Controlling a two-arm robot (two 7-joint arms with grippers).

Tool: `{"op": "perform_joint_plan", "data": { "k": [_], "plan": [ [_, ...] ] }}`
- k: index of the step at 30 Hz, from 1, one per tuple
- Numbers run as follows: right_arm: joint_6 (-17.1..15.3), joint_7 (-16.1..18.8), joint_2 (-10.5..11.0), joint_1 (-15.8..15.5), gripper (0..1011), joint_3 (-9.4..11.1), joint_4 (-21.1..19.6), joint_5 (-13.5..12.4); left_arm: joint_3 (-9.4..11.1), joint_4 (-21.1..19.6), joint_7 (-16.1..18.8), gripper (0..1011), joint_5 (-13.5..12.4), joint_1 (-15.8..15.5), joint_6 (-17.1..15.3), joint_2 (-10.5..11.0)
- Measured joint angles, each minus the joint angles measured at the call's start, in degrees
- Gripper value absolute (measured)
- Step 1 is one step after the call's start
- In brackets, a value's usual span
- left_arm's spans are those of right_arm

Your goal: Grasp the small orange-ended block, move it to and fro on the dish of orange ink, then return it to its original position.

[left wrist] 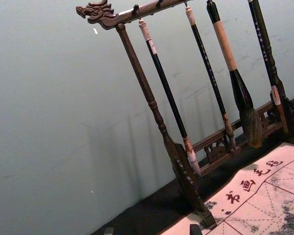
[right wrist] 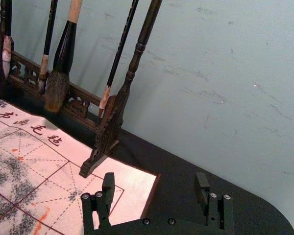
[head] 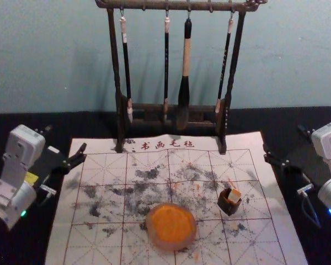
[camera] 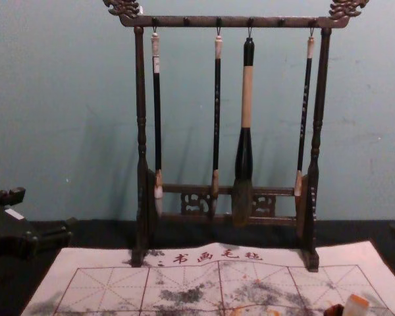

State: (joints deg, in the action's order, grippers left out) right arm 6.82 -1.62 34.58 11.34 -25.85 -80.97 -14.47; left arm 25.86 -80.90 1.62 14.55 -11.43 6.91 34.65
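The small block [head: 234, 195] is seated at a tilt in a dark holder [head: 228, 206] on the printed mat [head: 99, 243], with the dish of orange ink [head: 171, 226] placed near it, toward the robot's left. The grasp is judged to be the step in hand, with nothing gripped. The right end effector [right wrist: 154, 181] is spread open beyond the mat's right edge; the left end effector [left wrist: 152, 229] is parked open at the left. Next, a careful descent over the block is called for, so that the holder is not tipped
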Motion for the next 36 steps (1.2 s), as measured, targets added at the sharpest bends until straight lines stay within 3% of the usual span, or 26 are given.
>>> {"op": "perform_joint_plan", "data": {
  "k": [36],
  "plan": [
    [0.1, 0.0, 0.1, 0.1, 1002, 0.0, 0.1, -0.1, 0.0, 0.0, 0.0, 1001, 0.0, 0.0, 0.0, 0.0]
  ]
}}
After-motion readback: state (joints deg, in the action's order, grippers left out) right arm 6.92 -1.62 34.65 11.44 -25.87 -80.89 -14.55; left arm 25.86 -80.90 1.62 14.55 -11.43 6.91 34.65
